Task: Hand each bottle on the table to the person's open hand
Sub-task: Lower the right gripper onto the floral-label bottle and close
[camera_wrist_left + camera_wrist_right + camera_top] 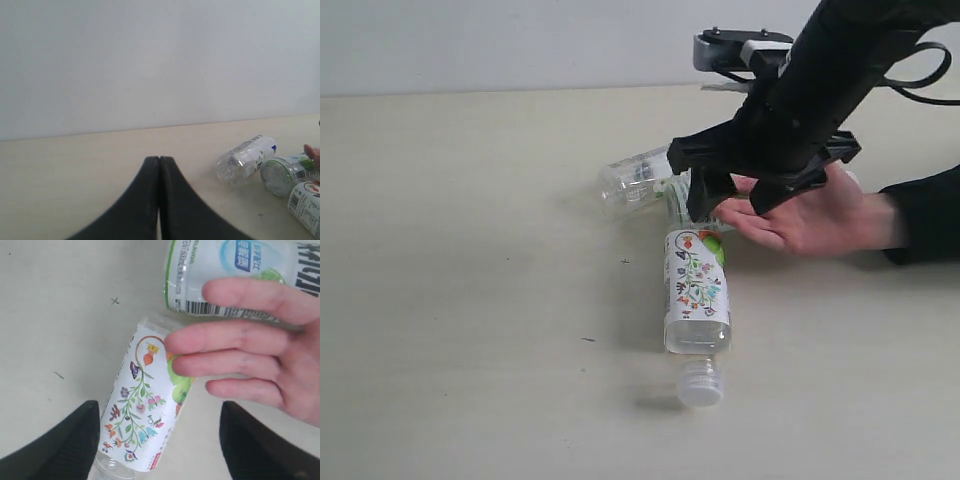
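While the right gripper (732, 200) hangs above the floral-label bottle (697, 290) with its jaws spread wide and grasping nothing, that bottle lies on its side on the table (470, 300), cap end pointing away from the person's open hand (810, 215). The hand's fingertips lie at the bottle's base end; contact cannot be confirmed. The green-dot-label bottle (287, 172) lies just beyond that base end, the slim white-label bottle (245, 157) beside it. The left gripper (159, 162), well apart from the floral-label bottle, has its jaws clenched together on nothing.
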Controlling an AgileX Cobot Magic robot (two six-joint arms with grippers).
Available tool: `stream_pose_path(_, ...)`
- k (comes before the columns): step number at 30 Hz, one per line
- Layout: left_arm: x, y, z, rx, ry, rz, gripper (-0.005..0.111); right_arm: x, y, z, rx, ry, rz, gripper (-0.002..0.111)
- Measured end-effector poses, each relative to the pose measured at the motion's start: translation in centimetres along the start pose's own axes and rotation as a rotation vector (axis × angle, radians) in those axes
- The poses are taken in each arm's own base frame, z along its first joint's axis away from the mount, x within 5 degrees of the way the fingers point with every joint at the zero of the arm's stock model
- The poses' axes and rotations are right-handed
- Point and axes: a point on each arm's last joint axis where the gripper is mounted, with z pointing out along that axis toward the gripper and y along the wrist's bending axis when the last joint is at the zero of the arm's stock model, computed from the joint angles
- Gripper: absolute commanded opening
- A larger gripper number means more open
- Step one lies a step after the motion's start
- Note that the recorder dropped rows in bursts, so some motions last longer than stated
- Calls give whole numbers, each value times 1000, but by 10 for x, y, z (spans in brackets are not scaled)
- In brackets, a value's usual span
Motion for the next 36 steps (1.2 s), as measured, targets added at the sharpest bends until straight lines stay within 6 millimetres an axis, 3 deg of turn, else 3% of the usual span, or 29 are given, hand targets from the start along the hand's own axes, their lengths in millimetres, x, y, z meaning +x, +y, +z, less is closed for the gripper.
stream_pose_path(5, 0, 0, 0, 0, 0, 0, 0, 10, 1, 11, -35, 21, 43, 76)
stream_pose_path(9, 0, 0, 0, 0, 0, 0, 0, 16, 26, 18, -73, 42, -27, 76)
stream_pose_path(16, 0, 0, 0, 0, 0, 0, 0, 20, 24, 28, -46, 105, 13, 84)
stream_pose_path(29, 0, 0, 0, 0, 0, 0, 0, 25, 45, 49, 130, 23, 63, 84)
stream_pose_path(36, 0, 0, 0, 0, 0, 0, 0, 24, 43, 69, 149, 45, 86, 84)
